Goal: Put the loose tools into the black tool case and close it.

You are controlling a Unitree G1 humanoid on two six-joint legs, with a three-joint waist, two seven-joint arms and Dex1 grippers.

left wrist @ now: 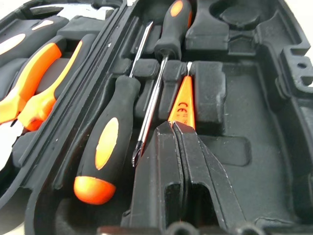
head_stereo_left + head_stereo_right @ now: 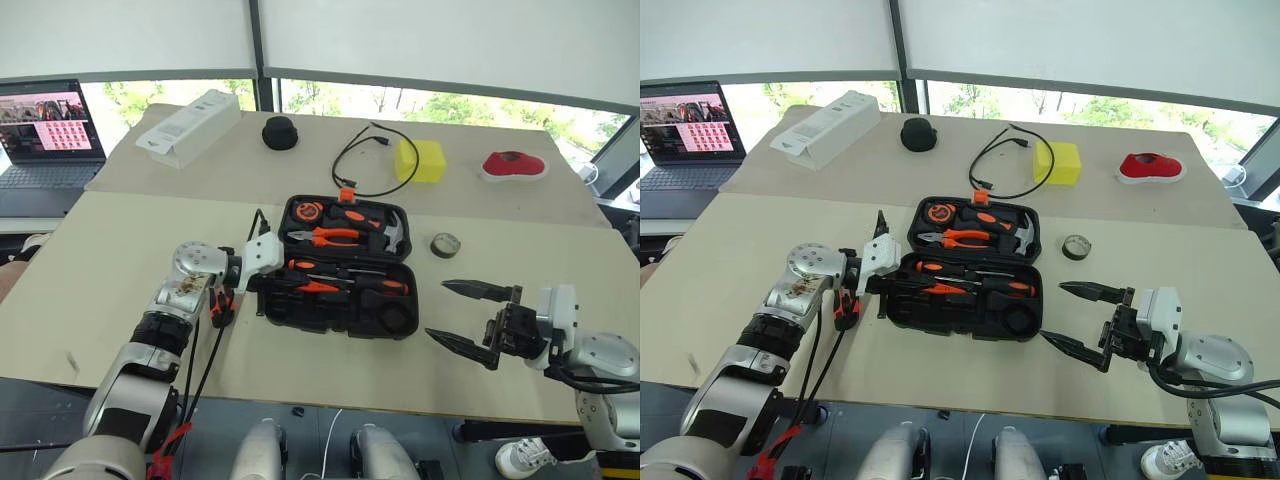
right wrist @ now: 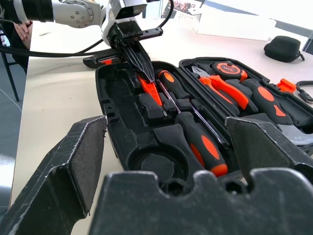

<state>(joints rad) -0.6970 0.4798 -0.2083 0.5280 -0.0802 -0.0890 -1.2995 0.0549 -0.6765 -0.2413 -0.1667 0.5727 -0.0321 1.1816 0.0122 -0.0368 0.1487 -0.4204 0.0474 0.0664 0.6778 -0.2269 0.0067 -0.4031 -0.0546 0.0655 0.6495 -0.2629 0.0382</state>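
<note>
The black tool case (image 2: 300,315) lies open at the middle of the table, lid (image 2: 345,225) folded back. Its near half holds two screwdrivers (image 1: 110,142) with orange-and-black handles and a little orange tester screwdriver (image 1: 182,103). Pliers (image 2: 335,236), a hammer (image 2: 393,235) and a tape measure (image 2: 307,211) sit in the lid. My left gripper (image 1: 172,126) is at the case's left end, shut, its tips against the end of the tester. My right gripper (image 2: 438,310) hangs open and empty just right of the case. A small black-and-orange tool (image 3: 100,61) lies on the table by the case's left end.
Behind the case are a looped black cable (image 2: 375,160), a yellow block (image 2: 420,160), a red-and-white object (image 2: 513,165) and a tape roll (image 2: 445,244). A white long box (image 2: 190,127), a black pouch (image 2: 280,132) and a laptop (image 2: 45,125) are at the far left.
</note>
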